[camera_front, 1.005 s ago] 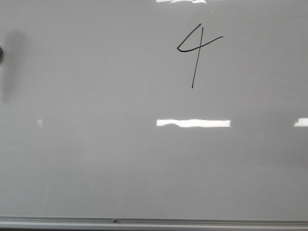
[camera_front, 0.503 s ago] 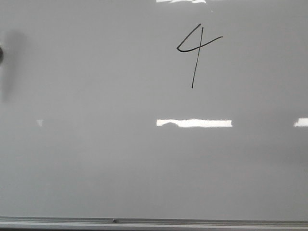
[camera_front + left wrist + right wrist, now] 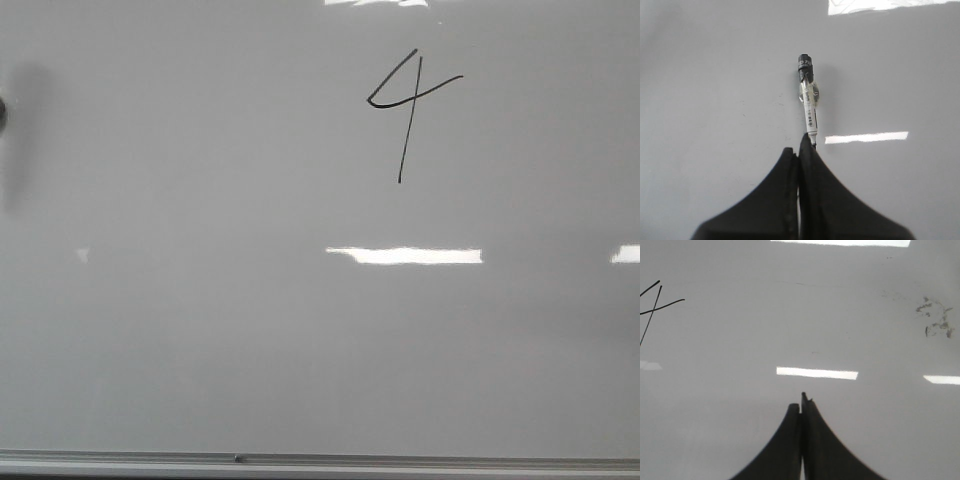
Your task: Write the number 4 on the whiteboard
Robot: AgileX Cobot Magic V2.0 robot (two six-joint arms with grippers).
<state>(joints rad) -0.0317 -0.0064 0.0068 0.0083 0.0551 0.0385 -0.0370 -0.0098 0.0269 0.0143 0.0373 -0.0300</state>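
From my front feed the whiteboard (image 3: 200,330) fills the frame, thin grey rim along its lower edge, and the number 4 (image 3: 408,110) sits high up, right of centre, thin black strokes with an open top and a long slanted stem. A dark blob shows at the far left edge, probably part of the left arm or marker, too cropped for me to tell. On my left wrist feed the left gripper (image 3: 799,150) is closed on nothing, with a marker (image 3: 809,102) on the board beyond its fingertips, black end pointing away from the fingers over bare board. The right gripper (image 3: 801,402) is pressed closed with nothing in it; the 4 sits at that view's edge, and faint smudges (image 3: 935,317) mark the board.
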